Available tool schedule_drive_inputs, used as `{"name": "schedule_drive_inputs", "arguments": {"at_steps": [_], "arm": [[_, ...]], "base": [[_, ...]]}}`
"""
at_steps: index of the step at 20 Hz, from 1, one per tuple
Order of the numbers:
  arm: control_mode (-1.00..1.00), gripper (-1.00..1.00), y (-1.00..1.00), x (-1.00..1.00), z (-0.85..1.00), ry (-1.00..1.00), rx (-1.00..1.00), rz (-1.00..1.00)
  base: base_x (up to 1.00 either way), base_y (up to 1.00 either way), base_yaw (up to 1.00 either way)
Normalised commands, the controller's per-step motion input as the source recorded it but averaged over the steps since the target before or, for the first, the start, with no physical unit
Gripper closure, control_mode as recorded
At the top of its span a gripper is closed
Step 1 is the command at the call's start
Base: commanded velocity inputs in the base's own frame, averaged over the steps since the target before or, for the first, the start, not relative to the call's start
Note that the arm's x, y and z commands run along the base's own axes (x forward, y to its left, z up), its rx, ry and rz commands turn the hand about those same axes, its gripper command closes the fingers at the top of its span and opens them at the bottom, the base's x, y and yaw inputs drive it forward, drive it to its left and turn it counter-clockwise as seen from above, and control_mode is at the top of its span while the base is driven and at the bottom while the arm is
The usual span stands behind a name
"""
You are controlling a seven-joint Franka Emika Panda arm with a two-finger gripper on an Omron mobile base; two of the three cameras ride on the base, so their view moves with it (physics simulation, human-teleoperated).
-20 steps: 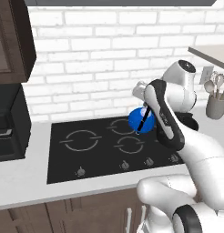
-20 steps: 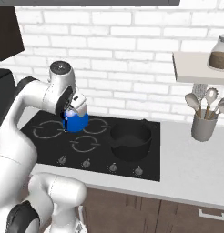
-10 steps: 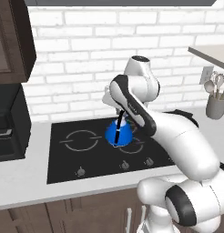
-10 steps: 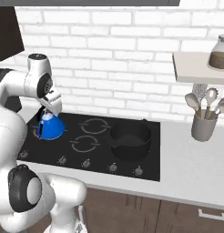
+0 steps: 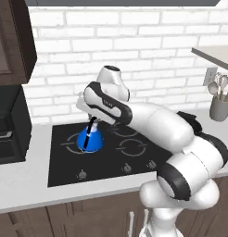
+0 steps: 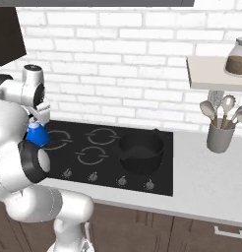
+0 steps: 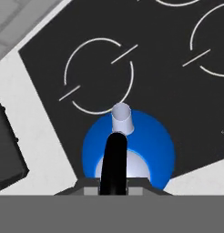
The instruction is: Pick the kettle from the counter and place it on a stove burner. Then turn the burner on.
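At the far left of the left base view, a dark appliance stands on the counter, well apart from the work

Next, the kettle hangs at the left end of the black cooktop. The gripper is pinched shut on its black arched handle

In the hand view, the stove burner lies ahead of the kettle's spout, with the kettle body offset toward the cooktop edge. Judgement: releasing here could seat the kettle partly off the ring, since it is not centred

Further right stands the pot, then the utensil holder. Judgement: the handle is narrow, so the kettle could swing or tip while being set down
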Motion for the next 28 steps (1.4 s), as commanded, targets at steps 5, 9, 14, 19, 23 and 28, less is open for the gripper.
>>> {"name": "schedule_drive_inputs", "arguments": {"at_steps": [5, 9, 14, 19, 23, 28], "arm": [[-1.00, 1.00, 0.79, 0.68, 0.00, 0.00, -0.01, -0.08], [-1.00, 1.00, 0.22, 0.79, 0.00, 0.00, 0.00, -0.04], [-1.00, 1.00, -0.30, 0.74, -0.09, 0.00, -0.01, 0.00], [-1.00, 1.00, 0.07, 0.12, -0.11, 0.05, -0.16, 0.00], [-1.00, 1.00, 0.00, 0.00, -0.54, 0.02, -0.30, 0.00], [-1.00, 1.00, 0.00, 0.00, -0.35, 0.00, -0.16, 0.00]], "base": [[0.00, 0.00, 0.00], [0.00, 0.00, 0.00], [0.00, 0.00, 0.00], [0.00, 0.00, 0.00], [0.00, 0.00, 0.00], [0.00, 0.00, 0.00]]}}
